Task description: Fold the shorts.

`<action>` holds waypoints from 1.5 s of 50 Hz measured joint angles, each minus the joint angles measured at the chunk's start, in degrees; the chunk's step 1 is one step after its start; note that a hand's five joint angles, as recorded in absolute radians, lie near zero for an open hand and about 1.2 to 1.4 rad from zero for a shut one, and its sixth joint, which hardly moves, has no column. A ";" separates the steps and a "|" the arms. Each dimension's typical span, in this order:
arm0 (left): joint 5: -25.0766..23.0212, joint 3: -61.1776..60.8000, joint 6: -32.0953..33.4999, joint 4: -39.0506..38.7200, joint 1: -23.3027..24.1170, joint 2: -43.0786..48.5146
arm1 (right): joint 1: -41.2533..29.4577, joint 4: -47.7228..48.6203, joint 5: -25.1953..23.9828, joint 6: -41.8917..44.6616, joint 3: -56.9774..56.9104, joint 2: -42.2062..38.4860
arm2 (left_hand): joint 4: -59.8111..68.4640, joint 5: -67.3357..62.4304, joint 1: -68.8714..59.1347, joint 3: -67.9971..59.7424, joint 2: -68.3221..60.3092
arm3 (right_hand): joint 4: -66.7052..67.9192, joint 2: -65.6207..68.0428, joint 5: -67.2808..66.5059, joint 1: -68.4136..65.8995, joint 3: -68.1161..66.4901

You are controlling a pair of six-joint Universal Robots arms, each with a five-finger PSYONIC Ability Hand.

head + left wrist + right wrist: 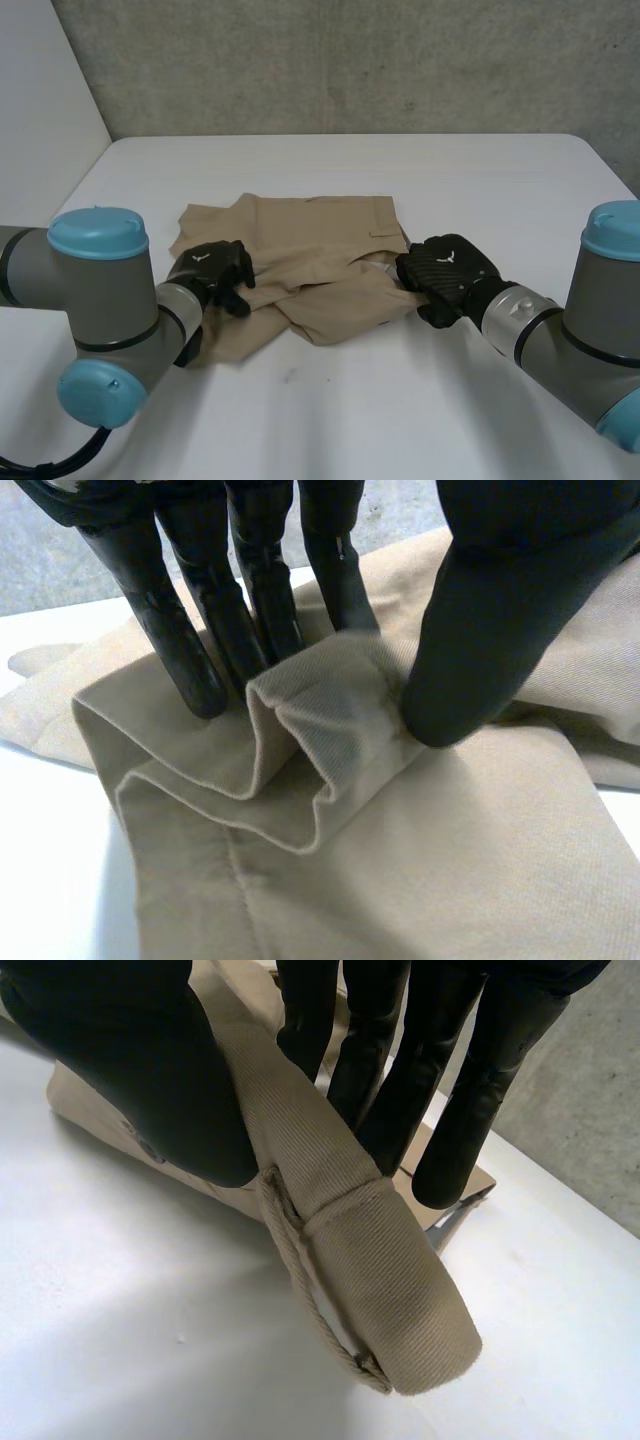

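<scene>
Shorts (310, 260), rumpled on the surface (400, 400), long axis running hand to hand: left robot hand (210, 270) pinches a fold (320, 695) at their left edge, right robot hand (445, 270) pinches the waistband (335, 1175) at their right edge

The left arm (100, 290) and right arm (590, 330) are thick grey tubes with rounded light-blue caps. Silver-grey wrist collars lead to the left robot hand (212, 268) and right robot hand (445, 270), both black, each with a small white mark on its weave-patterned back. The fingers (190, 630) are slim and glossy.
</scene>
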State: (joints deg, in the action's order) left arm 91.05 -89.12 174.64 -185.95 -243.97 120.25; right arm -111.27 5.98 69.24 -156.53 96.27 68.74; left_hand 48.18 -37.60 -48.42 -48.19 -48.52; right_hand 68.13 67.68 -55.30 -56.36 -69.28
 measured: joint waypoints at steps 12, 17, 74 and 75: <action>-0.22 -2.58 9.28 -2.01 -1.86 -4.85 | -0.03 -1.27 0.62 0.31 -3.24 0.33 | 20.00 -18.95 -16.60 -19.41 -19.63 | 0.00 0.00 0.00 0.00 0.00; -0.66 -3.45 14.43 -1.50 -2.75 -10.51 | -0.01 -6.69 0.45 1.00 -7.13 2.29 | 20.18 -18.95 -16.60 -19.58 -19.85 | 0.01 0.00 0.00 0.00 0.00; -3.58 29.88 9.85 -22.11 -3.31 -13.69 | -3.33 28.54 11.75 11.66 -31.12 -1.08 | 20.66 -18.95 -16.74 -20.11 -20.22 | 0.26 0.23 -1.12 -0.35 0.00; -3.82 27.78 9.72 -22.01 -3.28 -13.97 | -3.26 26.81 11.53 11.57 -30.21 -1.06 | 20.66 -18.95 -16.74 -20.11 -20.22 | 0.26 0.23 -1.12 -0.35 0.00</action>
State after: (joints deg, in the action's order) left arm 87.23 -61.34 184.36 -207.96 -247.25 106.28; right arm -114.53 32.79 80.78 -144.96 66.06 67.68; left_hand 68.84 -56.55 -65.16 -68.30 -68.73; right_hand 68.39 67.91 -56.42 -56.71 -69.28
